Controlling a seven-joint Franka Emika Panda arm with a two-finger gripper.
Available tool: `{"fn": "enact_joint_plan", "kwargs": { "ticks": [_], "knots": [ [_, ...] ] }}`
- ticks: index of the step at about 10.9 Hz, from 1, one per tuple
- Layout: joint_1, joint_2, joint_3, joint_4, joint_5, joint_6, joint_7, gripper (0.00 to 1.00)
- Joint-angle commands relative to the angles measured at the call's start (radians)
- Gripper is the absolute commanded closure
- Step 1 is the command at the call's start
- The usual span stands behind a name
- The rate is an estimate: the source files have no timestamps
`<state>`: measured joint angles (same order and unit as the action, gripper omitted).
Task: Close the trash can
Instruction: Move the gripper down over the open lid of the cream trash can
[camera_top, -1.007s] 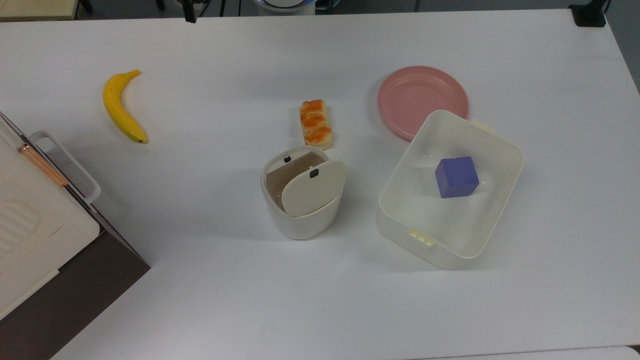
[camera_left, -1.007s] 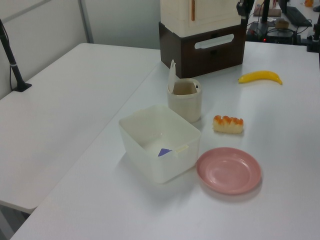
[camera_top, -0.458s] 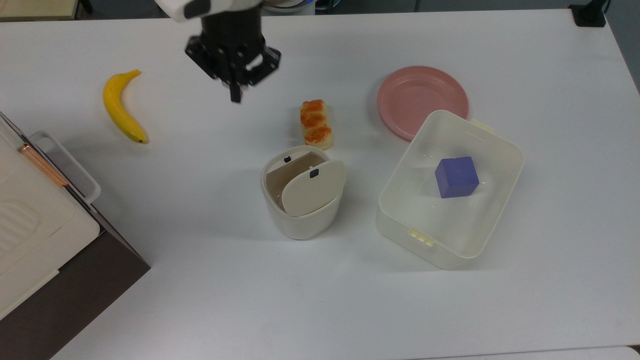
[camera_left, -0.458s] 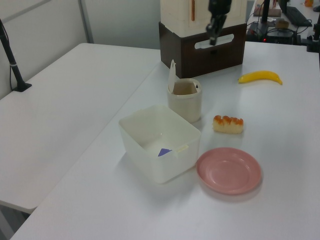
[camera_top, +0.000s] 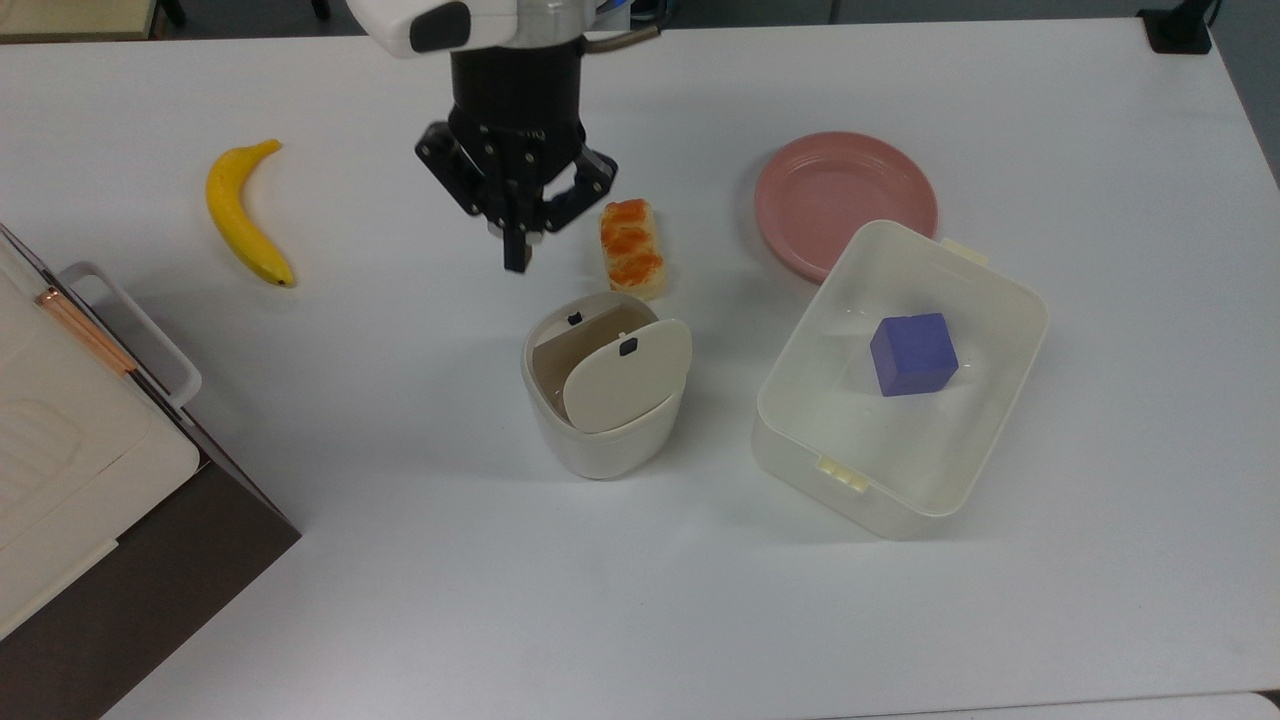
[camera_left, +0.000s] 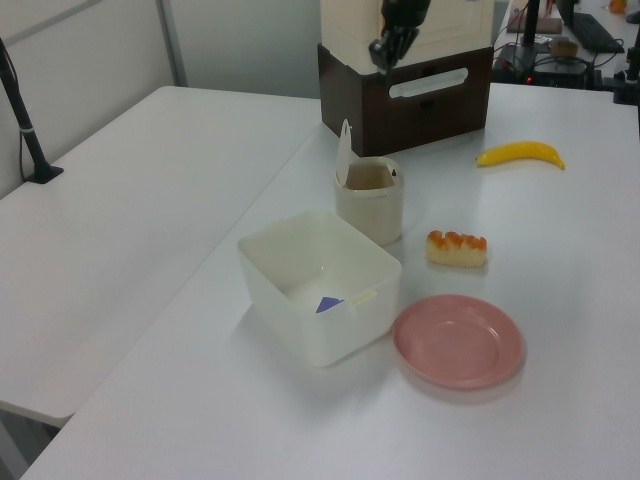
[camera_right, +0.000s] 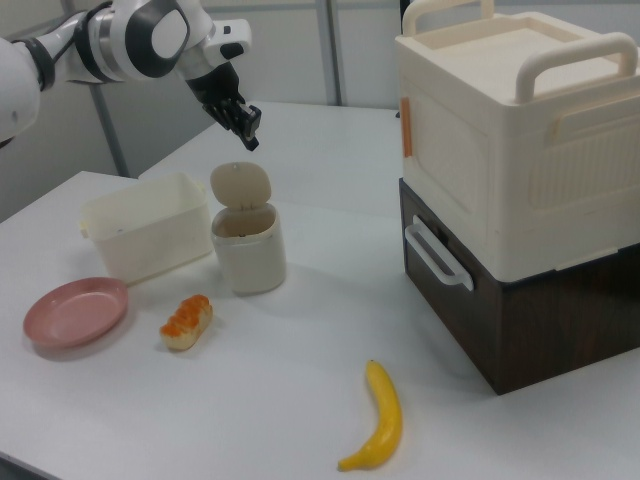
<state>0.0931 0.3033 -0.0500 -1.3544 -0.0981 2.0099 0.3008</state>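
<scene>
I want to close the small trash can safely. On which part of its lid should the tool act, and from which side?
Probably the lid's upper free edge. It stands upright, hinged at the rim of the trash can nearest the clear box, so push from the box side toward the open mouth. The tool hangs above it.

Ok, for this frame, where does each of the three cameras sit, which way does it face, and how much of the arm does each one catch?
Top view: overhead, looking down on the table; arm wrist and gripper enter from the top edge, above the open trash can.
Left view: raised, beyond the plate end, facing the stacked boxes; the gripper hangs at the top edge.
Right view: lower, at the banana end, facing the plate; forearm and gripper show.
Shared: all three hold the trash can, banana and plate.
</scene>
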Motion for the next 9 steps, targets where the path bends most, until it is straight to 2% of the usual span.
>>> {"fn": "enact_joint_plan", "kwargs": {
  "ticks": [1, 5, 9],
  "knots": [
    [0.034, 0.072, -0.008, 0.061, -0.020, 0.107, 0.111, 1.00],
    [0.072, 0.094, -0.008, 0.074, -0.034, 0.205, 0.178, 1.00],
    [0.125, 0.149, -0.001, 0.072, -0.138, 0.231, 0.257, 1.00]
  ]
}}
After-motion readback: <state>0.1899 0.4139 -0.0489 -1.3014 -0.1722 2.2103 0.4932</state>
